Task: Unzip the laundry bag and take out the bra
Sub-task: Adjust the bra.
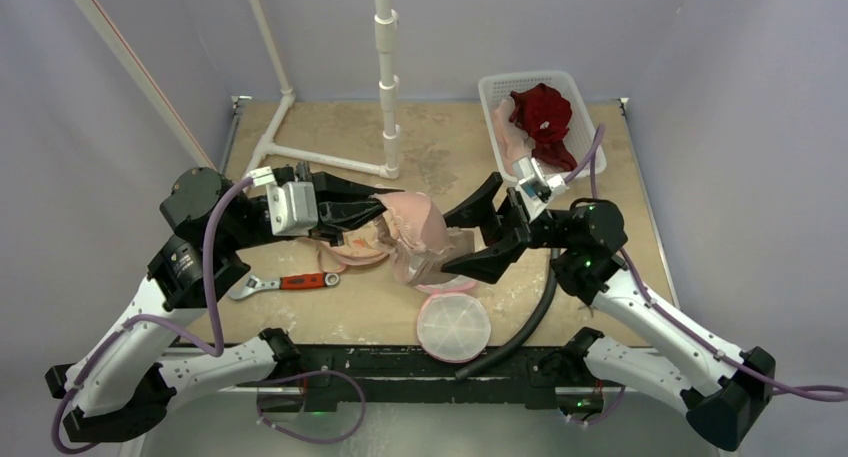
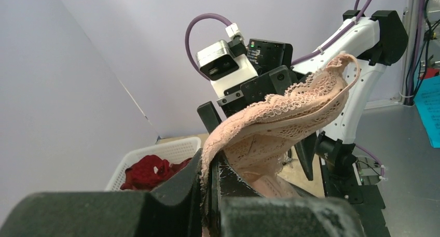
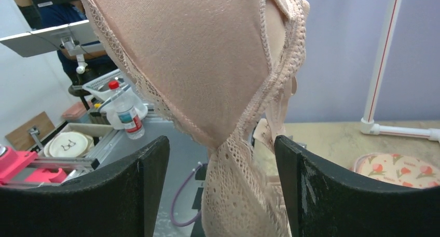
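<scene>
Bra [image 1: 415, 227], pale pink with lace trim, hangs pinched in left end effector [image 1: 378, 214].

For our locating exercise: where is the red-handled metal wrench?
Top view: the red-handled metal wrench lies left of centre on the tan table, just on the near side of the left tool gripping the pale pink lace bra.

Bra [image 1: 415, 227] hung mid-table between the arms. Left gripper [image 1: 383, 213] was clamped on its left edge. Right gripper [image 1: 455, 242] sat to its right, fingers spread either side of the fabric. Wrench [image 1: 285, 281] lay on the table [image 1: 330, 127], front-left of the bra. Probably the laundry bag [image 1: 453, 327] lay flat at the near edge, in front of the bra. Basket [image 1: 497, 89] stood in the far-right corner with clothes [image 1: 542, 117] in it. Pipe stand [image 1: 386, 77] stood behind centre.
</scene>
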